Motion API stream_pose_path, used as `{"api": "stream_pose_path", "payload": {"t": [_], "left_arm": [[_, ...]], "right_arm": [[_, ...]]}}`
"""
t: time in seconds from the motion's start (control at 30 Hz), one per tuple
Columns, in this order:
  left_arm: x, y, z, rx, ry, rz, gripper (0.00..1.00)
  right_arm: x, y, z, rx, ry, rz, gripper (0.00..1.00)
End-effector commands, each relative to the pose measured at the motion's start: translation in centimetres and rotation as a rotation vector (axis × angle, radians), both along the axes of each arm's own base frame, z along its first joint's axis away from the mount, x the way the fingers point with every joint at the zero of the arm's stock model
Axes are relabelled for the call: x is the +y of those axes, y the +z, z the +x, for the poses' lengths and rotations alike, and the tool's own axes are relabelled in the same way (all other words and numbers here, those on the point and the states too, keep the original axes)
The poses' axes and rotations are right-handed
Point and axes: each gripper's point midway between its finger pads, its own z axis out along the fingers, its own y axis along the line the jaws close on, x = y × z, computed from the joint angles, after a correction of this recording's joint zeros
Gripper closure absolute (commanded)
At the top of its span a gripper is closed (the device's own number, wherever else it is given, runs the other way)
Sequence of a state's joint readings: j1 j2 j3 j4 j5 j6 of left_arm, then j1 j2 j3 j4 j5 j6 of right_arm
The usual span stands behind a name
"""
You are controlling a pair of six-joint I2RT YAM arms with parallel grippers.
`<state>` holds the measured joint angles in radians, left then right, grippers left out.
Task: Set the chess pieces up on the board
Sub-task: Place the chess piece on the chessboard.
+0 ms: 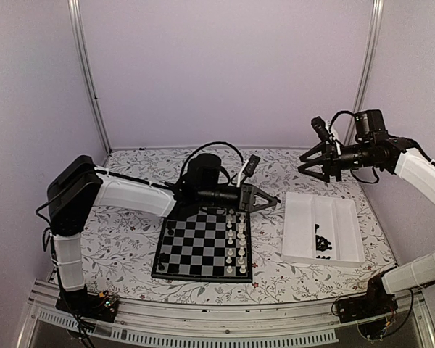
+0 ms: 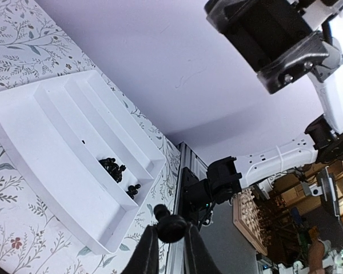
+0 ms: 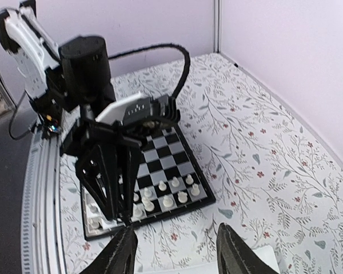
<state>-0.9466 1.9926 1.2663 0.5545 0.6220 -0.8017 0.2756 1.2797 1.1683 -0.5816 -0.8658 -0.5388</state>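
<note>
Currently we are pinching one black piece (image 2: 171, 226) at the very tips of the left pincer (image 1: 270, 201), whose jaws are drawn narrow around it. Its rounded head is poking out to one side of the fingertips, so we are judging that its long axis lies across the fingers rather than along them, though we cannot be sure.

The board (image 1: 192, 246) is lying below this pincer and back toward its own wrist, because the tips are hanging just past the board's far corner. The white pieces (image 1: 235, 243) are standing on the files nearest the pincer. We are therefore reckoning that the black piece belongs on the files farthest behind it, and that the left arm is the nearer one for that.

The right pincer (image 3: 177, 231) is hanging high with its fingers spread wide and nothing between them. The white tray (image 1: 304, 225) is lying beneath it and slightly toward its base. The remaining chess pieces (image 1: 322, 243) are clustering at the near end of one long compartment, seemingly the middle one, while the other compartments are looking bare.
</note>
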Motion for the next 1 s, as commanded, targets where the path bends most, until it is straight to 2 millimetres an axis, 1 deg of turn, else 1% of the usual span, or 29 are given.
{"api": "stream_pose_path", "payload": {"t": [0.0,0.07,0.1,0.2,0.27,0.4,0.53,0.6,0.8,0.97], "left_arm": [[0.8,4.1,1.1,-0.101,0.066,-0.133,0.92],[1.0,4.3,1.3,-0.109,0.085,-0.154,0.92],[1.0,4.3,1.4,-0.111,0.093,-0.160,0.92],[0.9,4.3,1.6,-0.112,0.102,-0.184,0.92],[0.7,4.4,1.6,-0.109,0.097,-0.200,0.92],[0.4,4.4,1.7,-0.110,0.096,-0.208,0.92],[0.1,4.3,1.6,-0.108,0.089,-0.210,0.92],[0.0,4.1,1.7,-0.105,0.086,-0.210,0.92],[-0.5,4.0,1.8,-0.093,0.075,-0.215,0.92],[-0.9,3.9,1.8,-0.085,0.063,-0.218,0.92]], "right_arm": [[1.5,2.1,-1.1,0.209,0.098,0.236,0.49],[2.0,1.0,-1.2,0.355,0.122,0.279,0.49],[2.2,0.2,-1.1,0.411,0.136,0.290,0.49],[2.6,-1.6,-0.9,0.548,0.161,0.320,0.49],[2.7,-2.7,-0.8,0.603,0.160,0.329,0.49],[2.8,-3.8,-0.8,0.683,0.153,0.344,0.52],[2.8,-4.4,-1.4,0.728,0.182,0.368,0.57],[2.8,-4.3,-1.7,0.750,0.199,0.380,0.60],[3.0,-4.5,-2.1,0.783,0.235,0.391,0.62],[3.6,-4.5,-2.6,0.813,0.274,0.391,0.62]]}}
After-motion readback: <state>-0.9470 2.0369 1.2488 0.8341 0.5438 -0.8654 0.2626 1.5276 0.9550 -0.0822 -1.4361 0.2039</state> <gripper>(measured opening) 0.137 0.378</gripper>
